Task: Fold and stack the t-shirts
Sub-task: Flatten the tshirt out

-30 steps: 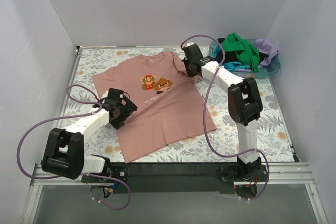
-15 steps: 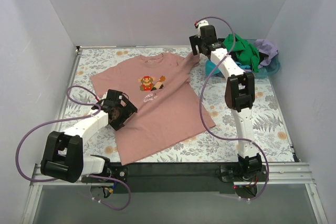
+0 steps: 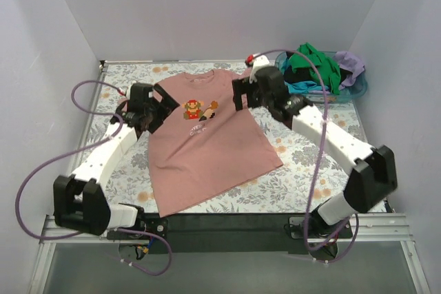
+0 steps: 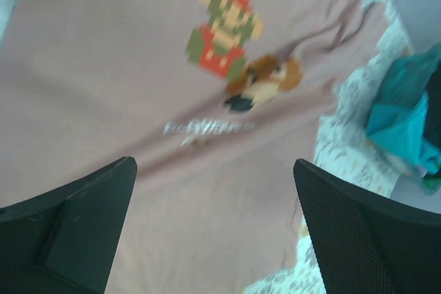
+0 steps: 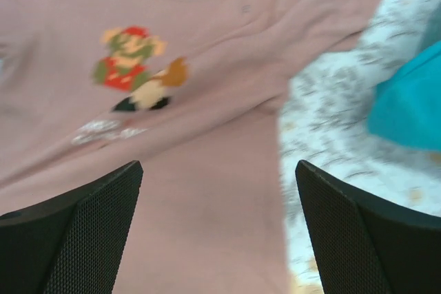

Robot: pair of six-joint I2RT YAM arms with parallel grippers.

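One t-shirt is out on the table and no fold is made yet, so I judge the task to be near its beginning.

At 9 o'clock of the top view the left gripper hangs over the left shoulder of the pink t-shirt. Its wrist camera shows the two fingers spread wide, with only the cloth far below between them, so it has hold of nothing.

The pink t-shirt lies in the middle of the table, spread flat with the front up. The collar points to 12 o'clock and the hem to 6 o'clock. The small chest print is fully visible, which tells me that no side is turned over. The left sleeve is hidden under the left arm, so I cannot say how it lies. The right sleeve lies open toward 1 o'clock.

The right gripper hovers above that right shoulder. Its fingers are also wide apart and empty.

At 2 o'clock stands the blue basket, close beside the pink t-shirt. A green t-shirt, a turquoise one and a lilac one are bundled inside it, all unfolded.

What is left, in my judgement: to fold the pink t-shirt, then to take out each other one, fold it and build the stack. No stack exists so far.
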